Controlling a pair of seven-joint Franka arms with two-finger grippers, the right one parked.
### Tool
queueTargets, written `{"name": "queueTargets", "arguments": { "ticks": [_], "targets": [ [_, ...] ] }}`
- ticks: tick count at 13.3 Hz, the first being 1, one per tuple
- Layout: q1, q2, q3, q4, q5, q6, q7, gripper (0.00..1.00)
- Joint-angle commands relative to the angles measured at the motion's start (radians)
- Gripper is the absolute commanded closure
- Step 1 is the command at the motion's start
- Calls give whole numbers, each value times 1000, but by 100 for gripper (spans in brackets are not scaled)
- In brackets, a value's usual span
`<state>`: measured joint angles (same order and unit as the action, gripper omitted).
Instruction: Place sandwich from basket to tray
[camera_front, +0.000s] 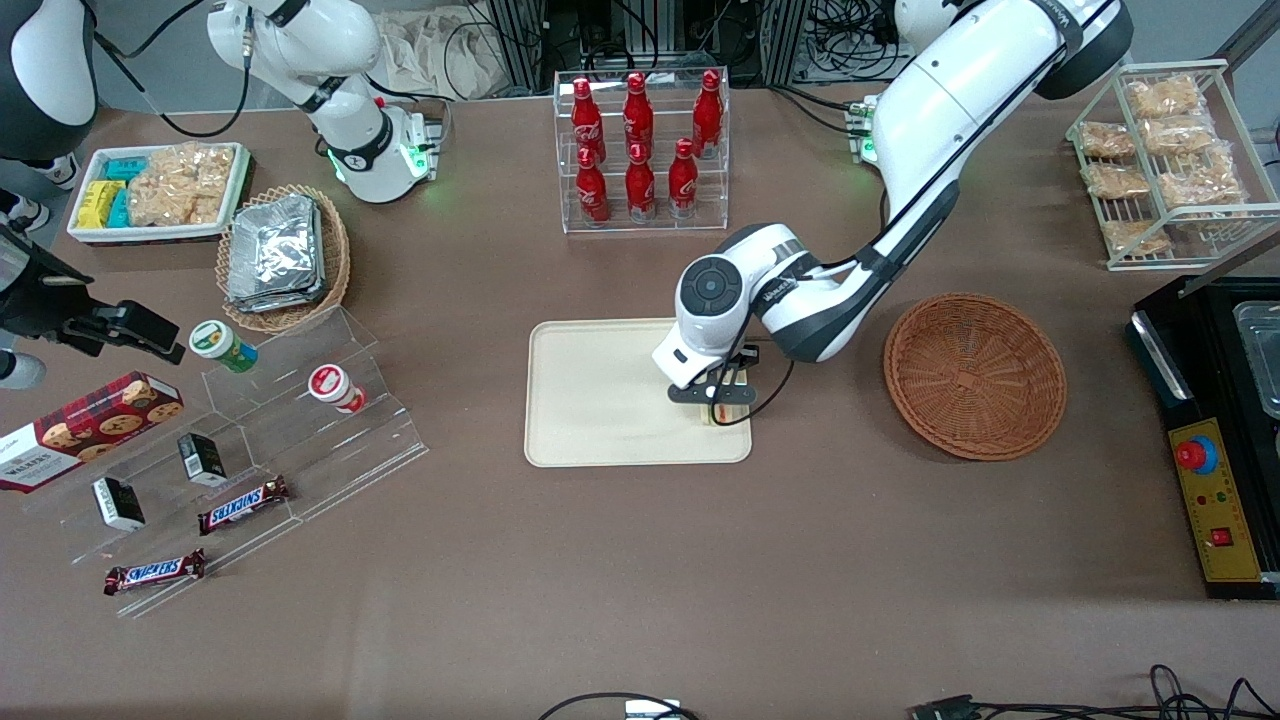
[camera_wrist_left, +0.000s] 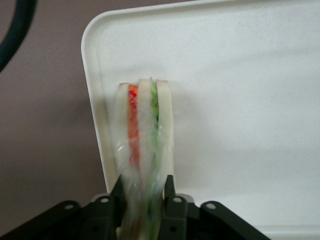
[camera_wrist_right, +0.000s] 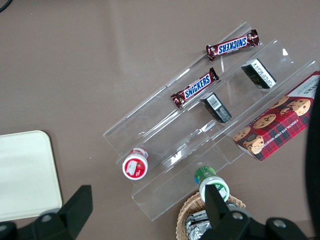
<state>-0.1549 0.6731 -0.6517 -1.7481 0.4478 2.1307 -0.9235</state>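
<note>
My left gripper (camera_front: 716, 401) hangs low over the corner of the cream tray (camera_front: 600, 400) that lies nearest the basket and the front camera. It is shut on the sandwich (camera_wrist_left: 144, 150), a pale bread wedge with red and green filling held on edge between the two black fingers (camera_wrist_left: 169, 192). In the front view only a sliver of the sandwich (camera_front: 712, 414) shows under the hand. The wrist view has the sandwich just inside the tray's rim (camera_wrist_left: 95, 125). The round reddish-brown basket (camera_front: 974, 375) lies beside the tray toward the working arm's end and holds nothing.
A clear rack of red bottles (camera_front: 640, 150) stands farther from the front camera than the tray. A clear stepped display (camera_front: 240, 450) with snack bars, cups and a cookie box lies toward the parked arm's end. An oval basket of foil packets (camera_front: 283, 255) is there too.
</note>
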Motion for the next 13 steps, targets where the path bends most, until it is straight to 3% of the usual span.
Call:
{"name": "queueTargets", "arguments": {
  "ticks": [1, 4, 7, 10, 13],
  "targets": [
    [5, -1, -6, 5, 20, 5, -21, 0],
    [6, -23, -8, 12, 15, -6, -101, 0],
    [14, -139, -6, 25, 0, -78, -104, 0],
    [43, -290, 19, 102, -113, -276, -43, 0],
    [26, -510, 217, 38, -256, -342, 127, 0]
  ]
}}
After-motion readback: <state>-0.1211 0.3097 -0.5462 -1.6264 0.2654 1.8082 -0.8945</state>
